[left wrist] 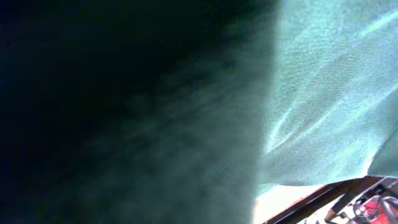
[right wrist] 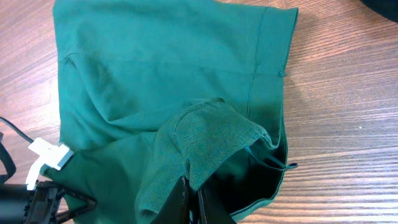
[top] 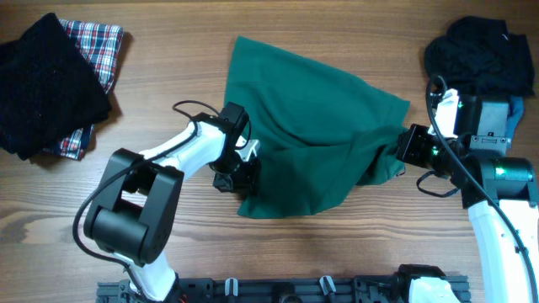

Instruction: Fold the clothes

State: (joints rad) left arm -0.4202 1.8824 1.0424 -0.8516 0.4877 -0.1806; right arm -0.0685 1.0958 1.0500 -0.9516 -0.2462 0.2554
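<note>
Left gripper [top: 242, 172] and right gripper [right wrist: 193, 200] clamp the clothes [top: 312, 118], long axis left-right.

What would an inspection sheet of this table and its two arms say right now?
Surface: wooden table, no spills seen.
Job's things: green garment spread mid-table, its right side bunched and lifted.
Clutter: black knitted garment on plaid cloth, far left; dark heap, far right.
Fingers: left fingers shut at the garment's left edge, grip hidden; right fingers shut on a raised fold.
Cables: black cable looping over left arm; another by right arm.
Surroundings: dark rack along near edge.
</note>
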